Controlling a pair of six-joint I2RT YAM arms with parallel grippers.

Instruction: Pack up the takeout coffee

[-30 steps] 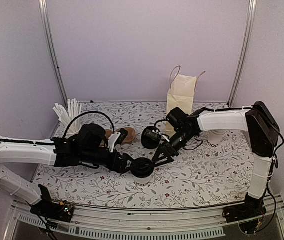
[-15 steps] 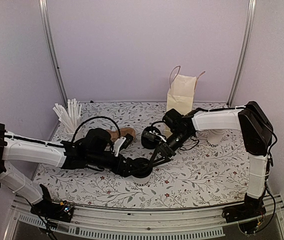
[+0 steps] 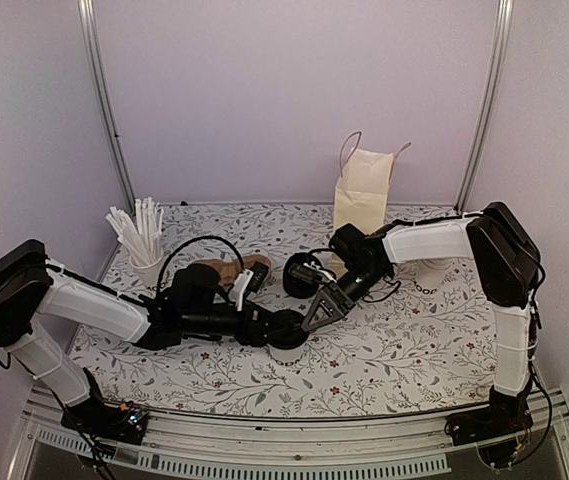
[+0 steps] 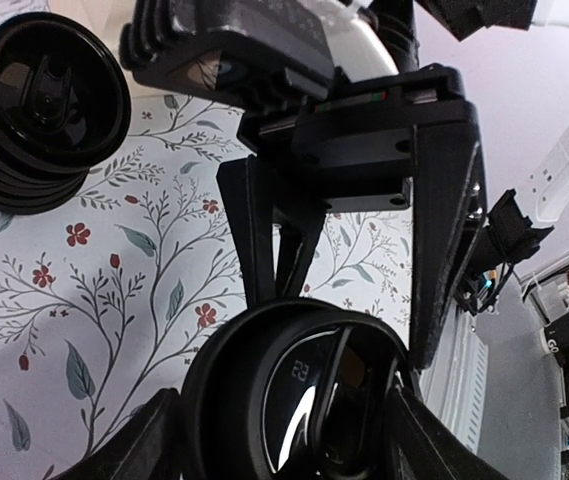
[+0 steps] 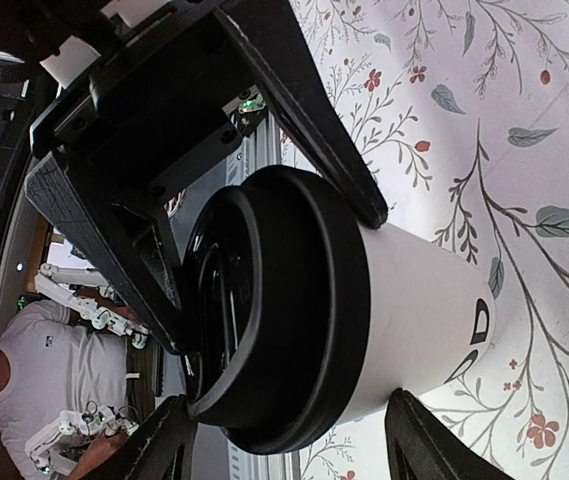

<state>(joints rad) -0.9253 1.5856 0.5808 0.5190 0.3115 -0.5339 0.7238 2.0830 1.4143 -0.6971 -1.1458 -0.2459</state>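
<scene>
**Top view:** the takeout coffee (image 3: 286,345) stands upright mid-surface (image 3: 414,345), with both arms converged on it. I have the left tool (image 3: 272,330) in from the L and the right tool (image 3: 314,316) from the R. The paper bag (image 3: 364,195) is upright at the far edge, well apart from the cup, and the right arm (image 3: 424,240) lies between them. The stack of black lids (image 3: 302,274) sits near the cup on its far side. The cup of stir sticks (image 3: 145,262) is far L. Open room is on the near side and R of the cup.

**Left wrist:** the left tool's jaws are part-open astride the black lid (image 4: 294,400), just beside the rim. The right tool's fingers (image 4: 256,235) straddle the same lid from opposite. Can't tell if either pinches.

**Right wrist:** the right jaws are part-open either side of the cup, contact unclear. Lettering (image 5: 469,340) shows on the white wall. Lid looks seated.

**Risks (my judgement):**
- Two tools crowd one lid, so fingers may clash.
- A hold on the lid alone could pop it off on lift and spill.
- Bag mouth is narrow w/ handles up, so the cup could snag there and tip the bag.
- Lid stack is close enough to get knocked.
</scene>
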